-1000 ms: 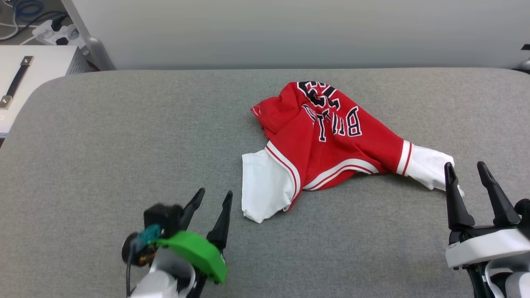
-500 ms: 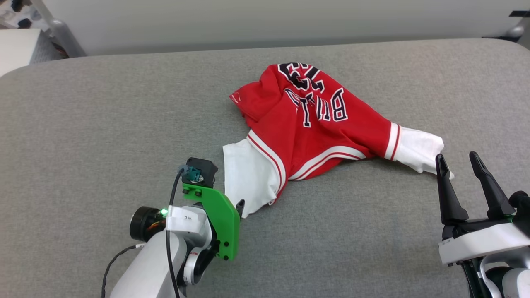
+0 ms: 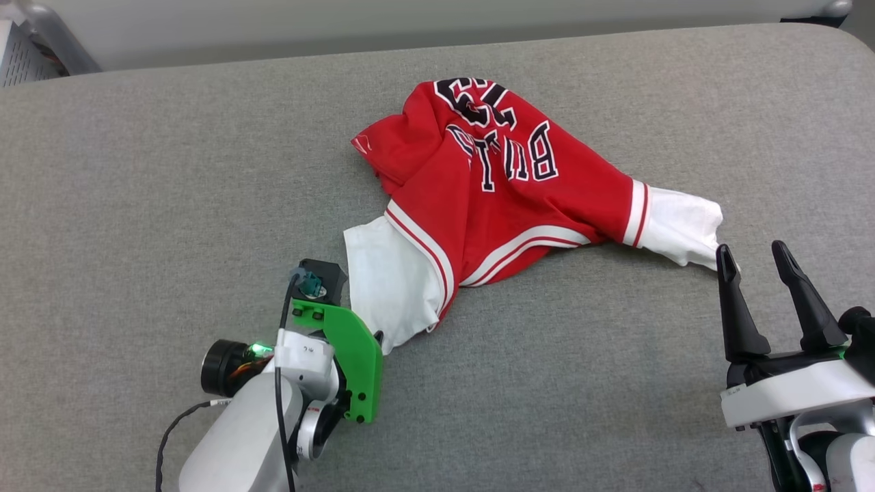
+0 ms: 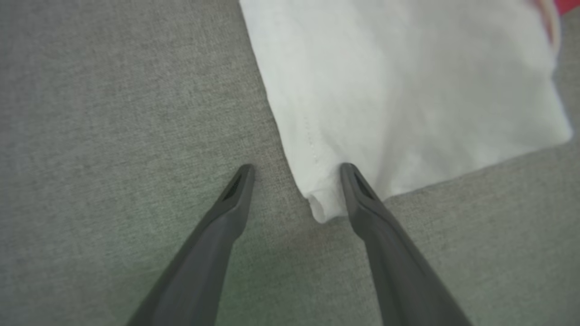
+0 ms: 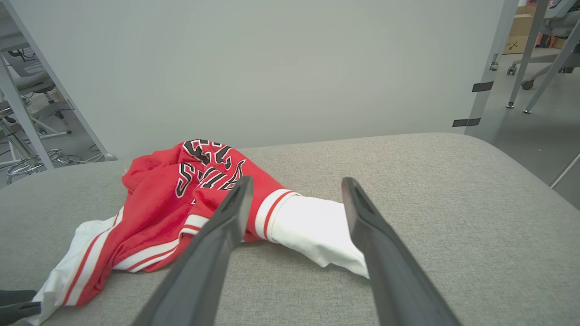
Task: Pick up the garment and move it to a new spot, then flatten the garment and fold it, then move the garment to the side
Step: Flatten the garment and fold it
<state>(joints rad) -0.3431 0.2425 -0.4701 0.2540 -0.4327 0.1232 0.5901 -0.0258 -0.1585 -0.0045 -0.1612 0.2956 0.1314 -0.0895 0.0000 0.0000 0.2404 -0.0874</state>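
Now the garment (image 3: 506,198) lies crumpled on the grey bench (image 3: 137,171), a little toward 12 o'clock from the middle of the head view, with its lettering upside down. One white sleeve (image 3: 393,280) sticks out at 7 o'clock of the red body, and the other sleeve (image 3: 680,225) at 4 o'clock.

The left gripper (image 4: 297,166) points down at the corner of the near sleeve. Its fingers stand wide apart and hold nothing, and the corner of the hem is between them. The right gripper (image 3: 751,246) stands just beside the tip of the other sleeve, also spread and empty.

The jersey looks light, thin and very soft, so it will probably hang and drag and not keep any shape. A good place to take hold seems to be the stitched sleeve hem, where the cloth is doubled; a single smooth layer could slip out. Lifting by both sleeves should help to open it.
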